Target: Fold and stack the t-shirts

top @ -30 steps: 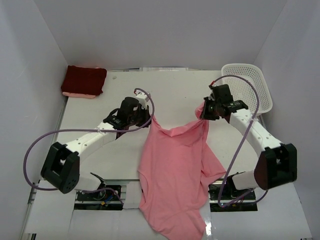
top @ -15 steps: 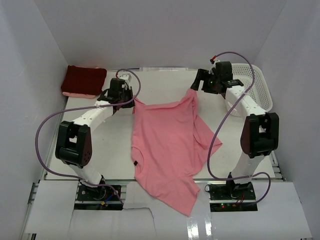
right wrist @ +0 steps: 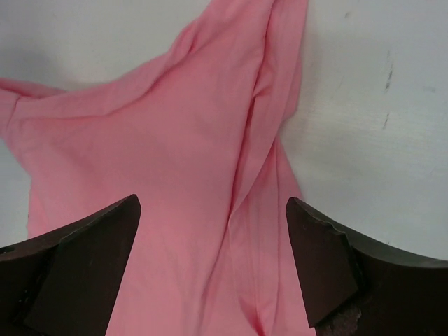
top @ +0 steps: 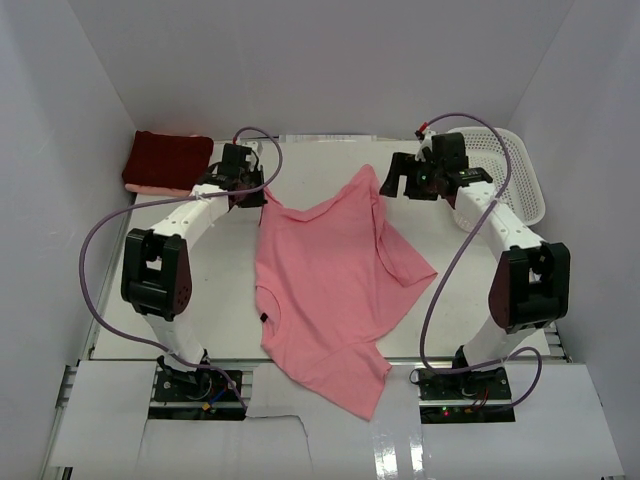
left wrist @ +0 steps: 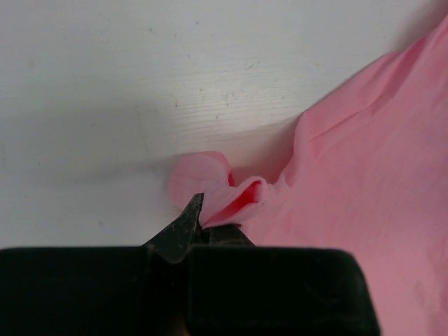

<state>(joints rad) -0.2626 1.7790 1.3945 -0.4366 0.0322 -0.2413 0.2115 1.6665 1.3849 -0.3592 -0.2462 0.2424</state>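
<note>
The salmon pink t-shirt (top: 320, 280) lies spread and rumpled over the middle of the table, its near end hanging past the front edge. My left gripper (top: 256, 194) is shut on the shirt's far left corner; in the left wrist view the fingers (left wrist: 183, 225) pinch a fold of pink cloth (left wrist: 364, 175) low over the table. My right gripper (top: 391, 181) stands open just above the far right corner, and pink cloth (right wrist: 175, 140) lies loose below its spread fingers (right wrist: 318, 259). The dark maroon t-shirt (top: 168, 160) sits folded at the far left corner.
A white mesh basket (top: 510, 170) stands at the far right, close behind the right arm. White walls close in the table on three sides. A pale pink layer (top: 160, 189) shows under the maroon fold.
Both arms carried the pink shirt toward the far side and laid it on the table. The right gripper opened and let its corner drop; the left stays shut.
</note>
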